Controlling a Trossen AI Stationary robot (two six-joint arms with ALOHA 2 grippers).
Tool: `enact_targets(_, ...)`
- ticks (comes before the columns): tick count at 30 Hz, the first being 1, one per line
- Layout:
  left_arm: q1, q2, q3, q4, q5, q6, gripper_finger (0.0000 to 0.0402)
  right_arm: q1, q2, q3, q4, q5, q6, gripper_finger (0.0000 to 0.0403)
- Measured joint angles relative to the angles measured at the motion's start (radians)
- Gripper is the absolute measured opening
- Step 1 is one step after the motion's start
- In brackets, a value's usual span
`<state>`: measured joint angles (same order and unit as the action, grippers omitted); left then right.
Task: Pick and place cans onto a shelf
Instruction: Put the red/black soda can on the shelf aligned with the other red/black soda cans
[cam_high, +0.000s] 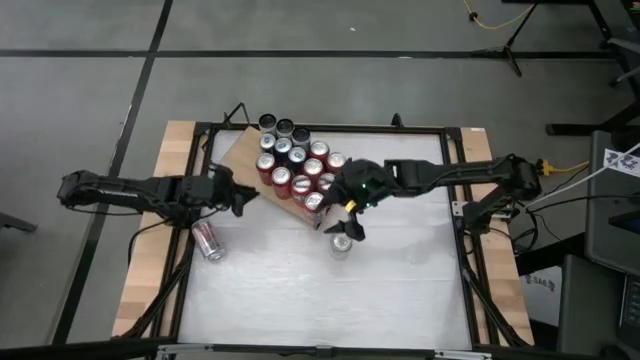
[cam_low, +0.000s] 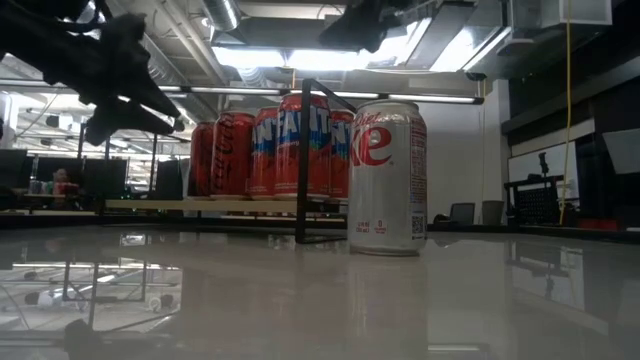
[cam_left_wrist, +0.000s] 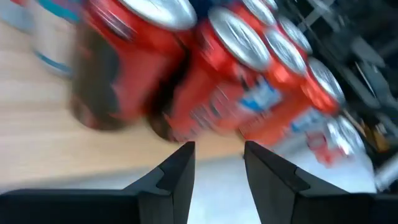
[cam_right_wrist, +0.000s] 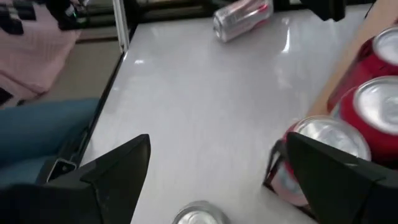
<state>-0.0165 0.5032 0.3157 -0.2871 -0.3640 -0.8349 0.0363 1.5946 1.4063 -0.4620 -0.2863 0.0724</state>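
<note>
So where you're at rn: most of the cans (cam_high: 296, 165) are already packed upright on the shelf (cam_high: 243, 150), and two stragglers are left on the white table (cam_high: 400, 270). One is the silver can (cam_high: 341, 245) standing upright just off the shelf's near corner, on the side away from the black frame. The other is a silver-and-red can (cam_high: 208, 241) lying on its side, well apart from the shelf on the left arm's side.

Your right gripper (cam_high: 345, 228) is still moving toward that standing can w/ fingers spread wide and nothing between them. In the right wrist view the can top sits at the very bottom edge, partly cut off. So IMO you're in the reach step for that one, grab not made yet.

Next move prob: keep moving in and down so the fingers straddle the can body, then squeeze. Watch the shelf corner and the red cans on that edge, they're just beside one finger, easy to bump.

Left gripper (cam_high: 243, 197) hangs at the shelf's edge facing the red cans, fingers only slightly apart, holding nothing afaict. I'd keep it out of the right arm's way, then send it for the tipped can.
</note>
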Motion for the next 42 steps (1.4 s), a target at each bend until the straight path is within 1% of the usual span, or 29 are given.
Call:
enact_targets(3, -0.071, 0.015, 0.000, -0.001, 0.012, 0.000, 0.0135, 0.042, 0.000, 0.000, -0.015, 0.064, 0.017, 0.0363)
enact_targets(5, -0.110, 0.021, 0.000, 0.005, -0.023, 0.000, 0.0135, 0.066, 0.000, 0.000, -0.018, 0.107, 0.026, 0.0363)
enact_targets(8, -0.137, 0.022, 0.000, 0.007, -0.156, -0.002, 0.0135, 0.088, 0.000, 0.000, -0.015, 0.142, 0.026, 0.0363)
enact_targets(11, -0.136, 0.021, 0.000, 0.018, -0.274, -0.003, 0.0135, 0.091, 0.000, 0.000, -0.013, 0.168, 0.027, 0.0363)
enact_targets(13, -0.129, 0.022, 0.000, 0.035, -0.341, -0.003, 0.0135, 0.088, 0.000, 0.000, -0.012, 0.182, 0.026, 0.0363)
enact_targets(15, -0.121, 0.021, 0.000, 0.076, -0.384, -0.003, 0.0135, 0.088, 0.000, 0.000, -0.012, 0.212, 0.027, 0.0363)
enact_targets(17, -0.115, 0.022, 0.000, 0.128, -0.394, 0.008, 0.0135, 0.087, 0.000, 0.000, -0.012, 0.257, 0.024, 0.0363)
enact_targets(19, -0.115, 0.033, 0.000, 0.206, -0.394, 0.058, 0.0135, 0.088, 0.000, 0.000, -0.011, 0.290, 0.017, 0.0363)
enact_targets(22, -0.115, 0.070, 0.000, 0.341, -0.374, 0.162, 0.0135, 0.087, 0.000, 0.000, -0.008, 0.305, -0.006, 0.0363)
enact_targets(23, -0.115, 0.088, 0.001, 0.359, -0.365, 0.182, 0.0135, 0.088, 0.000, 0.000, -0.004, 0.305, -0.011, 0.0363)
enact_targets(25, -0.115, 0.121, 0.001, 0.341, -0.354, 0.173, 0.0135, 0.088, 0.000, 0.000, -0.003, 0.305, -0.021, 0.0363)
enact_targets(30, -0.115, 0.218, 0.001, 0.268, -0.359, 0.088, 0.0135, 0.088, 0.000, 0.000, -0.003, 0.304, -0.024, 0.0363)
enact_targets(36, -0.107, 0.330, 0.001, 0.277, -0.415, 0.045, 0.0135, 0.088, 0.000, 0.000, -0.004, 0.304, -0.025, 0.0363)
enact_targets(39, -0.090, 0.364, 0.001, 0.279, -0.438, 0.024, 0.0135, 0.088, 0.000, 0.000, -0.004, 0.303, -0.025, 0.0363)
enact_targets(42, -0.066, 0.382, 0.001, 0.281, -0.439, 0.020, 0.0135, 0.088, 0.000, 0.000, -0.004, 0.303, -0.025, 0.0363)
